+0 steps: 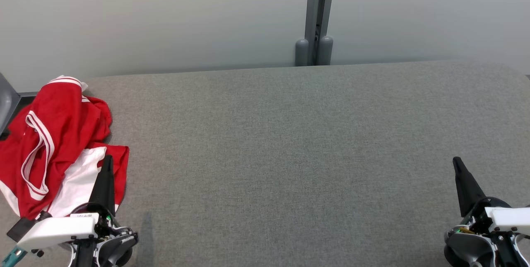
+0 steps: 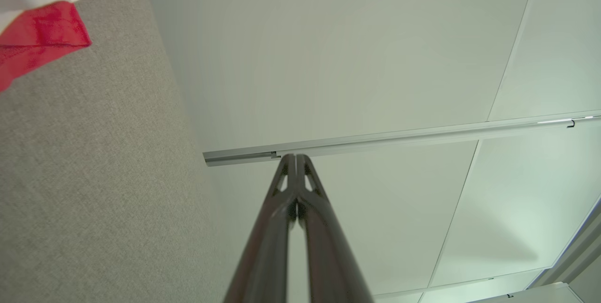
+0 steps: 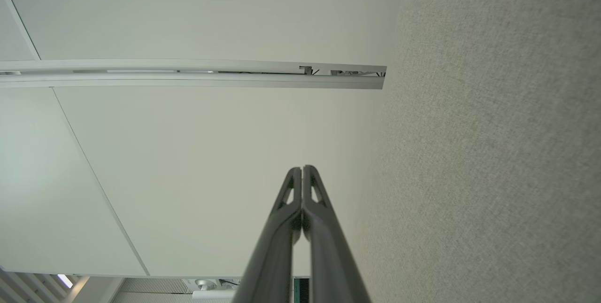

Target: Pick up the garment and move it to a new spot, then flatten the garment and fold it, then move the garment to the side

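Well, the garment (image 1: 58,143) lies crumpled in a red and white heap at the far left of the surface (image 1: 290,155). Both tools are pressed fully closed and carry nothing. The left tool (image 1: 108,159) sits just beside the heap's near edge and the right tool (image 1: 456,161) is well apart from it. I judge the cloth light, limp and not slippery, so it will sag and trail when lifted. I'd open up and pinch a raised fold, ideally at two spread points, so it hangs open rather than bunching.
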